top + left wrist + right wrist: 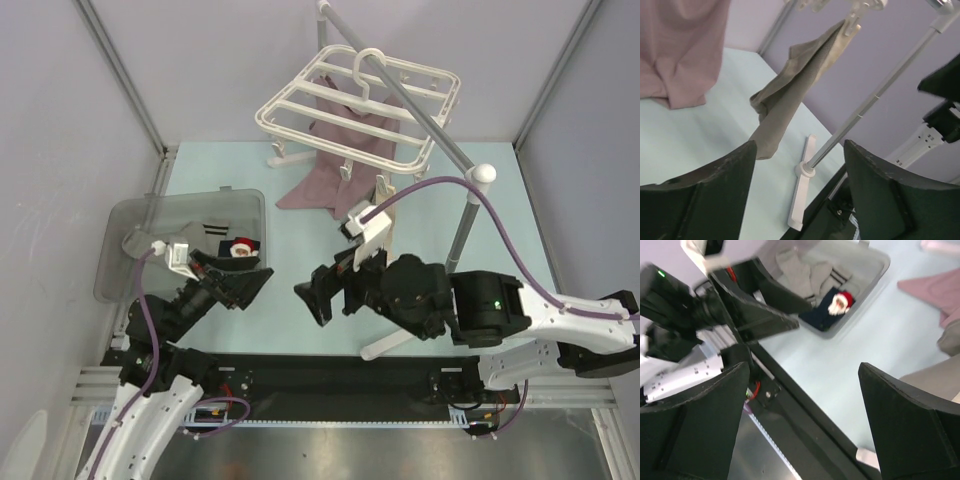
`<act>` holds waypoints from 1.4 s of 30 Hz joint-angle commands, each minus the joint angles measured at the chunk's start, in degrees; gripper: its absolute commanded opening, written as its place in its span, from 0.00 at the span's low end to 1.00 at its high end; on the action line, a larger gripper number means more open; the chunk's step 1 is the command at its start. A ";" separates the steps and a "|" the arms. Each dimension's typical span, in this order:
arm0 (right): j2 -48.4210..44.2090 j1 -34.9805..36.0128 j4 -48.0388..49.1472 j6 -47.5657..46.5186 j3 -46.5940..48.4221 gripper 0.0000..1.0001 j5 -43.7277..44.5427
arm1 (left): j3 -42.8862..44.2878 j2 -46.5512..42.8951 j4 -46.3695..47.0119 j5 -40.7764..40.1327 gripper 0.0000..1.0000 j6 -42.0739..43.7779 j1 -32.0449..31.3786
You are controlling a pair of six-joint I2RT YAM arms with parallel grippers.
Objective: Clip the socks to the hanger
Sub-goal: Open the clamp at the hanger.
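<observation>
Left fingers (725,190) and right fingers (900,415) stand spread and empty over the worktop (220,170) near edge. One grey sock (795,85) hangs clipped to the hanger (268,112) at the far edge. We judge the next move a pick from the bin (120,215) at the left edge, which holds a Santa sock (241,247) and grey socks (800,272).

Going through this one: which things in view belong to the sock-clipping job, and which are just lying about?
Job:
- white drying hanger
- grey-beige sock, already hanging from one of its clips
- Santa sock, in the bin
- light grey socks, in the bin

Just there:
- mauve-pink cloth
- translucent grey bin
- metal pole stand
</observation>
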 commanded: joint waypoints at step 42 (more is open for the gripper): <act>3.04 -12.50 3.68 -14.69 14.27 0.59 3.51 | 29.18 78.29 92.39 26.60 0.73 -9.92 -7.46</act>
